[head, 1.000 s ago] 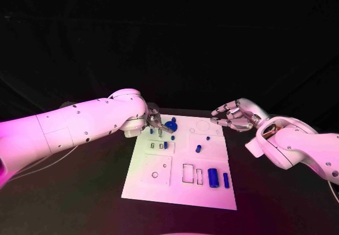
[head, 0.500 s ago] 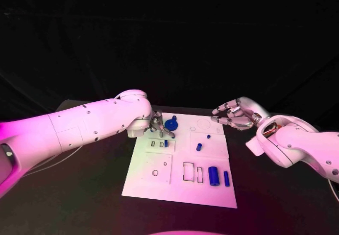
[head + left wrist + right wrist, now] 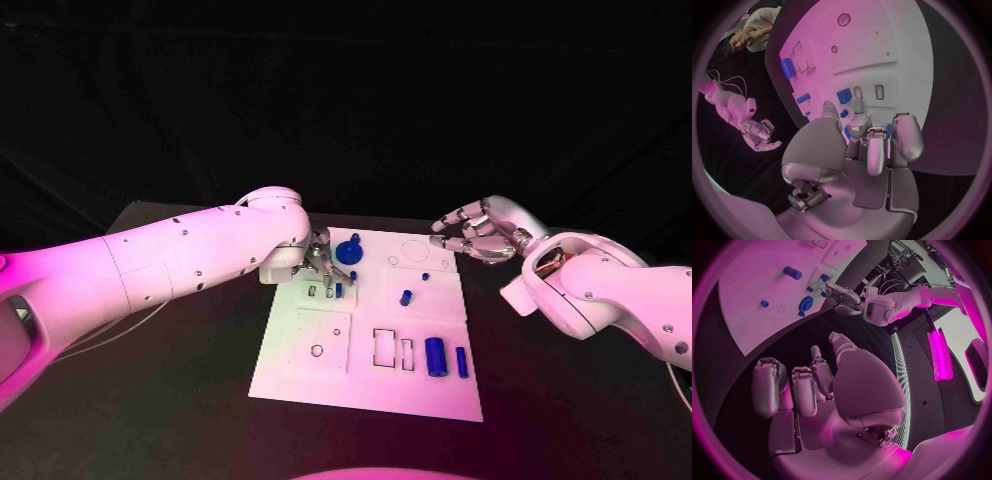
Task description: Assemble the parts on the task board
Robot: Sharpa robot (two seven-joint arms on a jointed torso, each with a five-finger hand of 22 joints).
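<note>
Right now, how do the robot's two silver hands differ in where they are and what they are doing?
The left silver hand is over the far left corner of the white task board, its fingertips down among the small blue parts there; the right silver hand hangs off the board's far right corner, above the black table. The right hand's fingers are curled on nothing; whether the left holds a part I cannot tell.

**Robot body: arms and hands**

Two smooth white arm shells, dotted with small dark screw holes, taper toward each wrist. The left hand (image 3: pixel 320 262) and right hand (image 3: pixel 477 235) are silver, with rounded, segmented metallic fingers (image 3: pixel 906 135) above a broad domed palm casing.
</note>
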